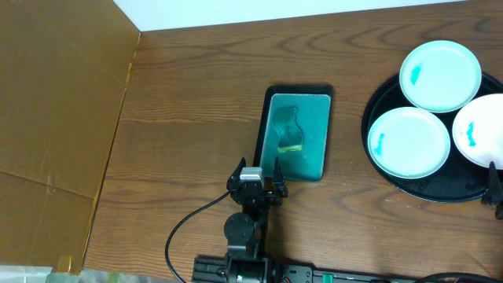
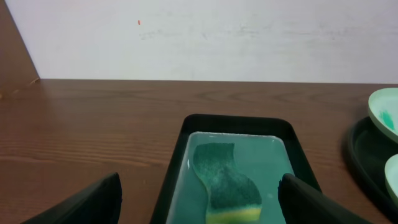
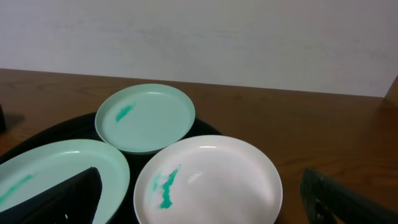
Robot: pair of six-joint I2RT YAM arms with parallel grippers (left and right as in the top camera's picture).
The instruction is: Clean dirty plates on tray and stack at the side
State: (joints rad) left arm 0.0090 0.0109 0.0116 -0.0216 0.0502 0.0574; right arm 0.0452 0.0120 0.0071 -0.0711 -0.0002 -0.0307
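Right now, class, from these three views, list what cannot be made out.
Overhead: the rightmost plate is cut off by the right edge.
Left wrist: the near end of the sponge runs off the bottom edge.
Right wrist: the tray is mostly covered by plates.

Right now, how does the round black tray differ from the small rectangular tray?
The round black tray is larger and black inside; the rectangular tray is smaller and teal inside. The round black tray holds three smeared plates; the rectangular tray holds one sponge. Both have raised black rims.
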